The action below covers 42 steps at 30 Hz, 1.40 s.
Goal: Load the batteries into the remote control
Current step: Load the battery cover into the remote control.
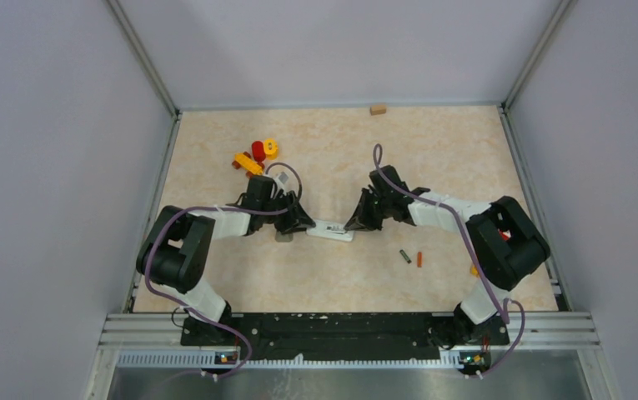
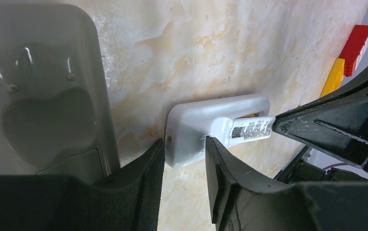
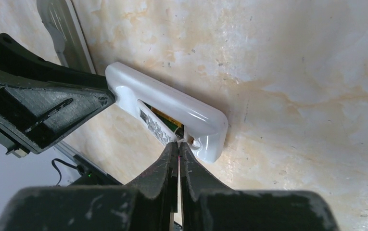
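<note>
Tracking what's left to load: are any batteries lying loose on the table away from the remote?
Yes, a dark green battery and an orange battery lie side by side on the table, right of the remote.

The label (image 2: 251, 130) on the remote (image 2: 196, 127) bears unreadable small print.

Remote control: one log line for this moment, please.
left fingers grip remote end | right fingers shut at its other end | green battery, orange battery loose on table
</note>
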Motion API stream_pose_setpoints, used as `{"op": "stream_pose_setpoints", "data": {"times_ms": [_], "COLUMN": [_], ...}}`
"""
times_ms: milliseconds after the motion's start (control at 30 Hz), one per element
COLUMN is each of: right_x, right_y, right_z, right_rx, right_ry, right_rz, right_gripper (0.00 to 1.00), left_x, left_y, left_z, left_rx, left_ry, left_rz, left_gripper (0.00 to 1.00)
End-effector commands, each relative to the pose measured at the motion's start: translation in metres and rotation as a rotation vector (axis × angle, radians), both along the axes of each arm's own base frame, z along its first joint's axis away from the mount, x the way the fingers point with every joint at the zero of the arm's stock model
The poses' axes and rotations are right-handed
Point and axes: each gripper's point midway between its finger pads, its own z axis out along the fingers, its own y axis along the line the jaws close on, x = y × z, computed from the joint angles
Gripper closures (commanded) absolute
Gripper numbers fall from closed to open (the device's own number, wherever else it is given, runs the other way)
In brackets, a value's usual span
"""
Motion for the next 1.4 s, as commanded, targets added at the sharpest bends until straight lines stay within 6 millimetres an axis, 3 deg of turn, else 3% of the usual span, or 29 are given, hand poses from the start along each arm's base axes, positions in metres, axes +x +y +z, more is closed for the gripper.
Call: {"op": "stream_pose_setpoints", "data": {"times_ms": [0, 433, 767, 1033, 1367], "right_x": [0.003, -0.011, -0.001, -0.001, -0.007], "right_y": [0.016, 0.020, 0.006, 0.011, 0.002], "right_z": [0.012, 0.001, -0.012, -0.017, -0.029], "right_rx": [0.053, 0.085, -0.039, -0.079, -0.312], "right_ry": [-0.016, 0.055, 0.001, -0.032, -0.063], "right_rz": [0.009, -0.029, -0.025, 0.026, 0.093], "right_gripper": [0.98, 1.00, 1.00, 1.00, 0.84], "left_x": [-0.005, -0.010, -0.007, -0.006, -0.005], "left_y": [0.002, 0.001, 0.000, -0.001, -0.001], "left_z": [-0.005, -0.007, -0.006, -0.006, -0.004], "left_rx": [-0.001, -0.026, -0.024, -0.026, -0.027], "left_ry": [-0.001, 0.006, -0.001, 0.000, -0.007], "left_rz": [-0.006, -0.010, -0.012, -0.013, -0.009], "left_gripper": [0.60, 0.65, 0.65, 0.64, 0.64]}}
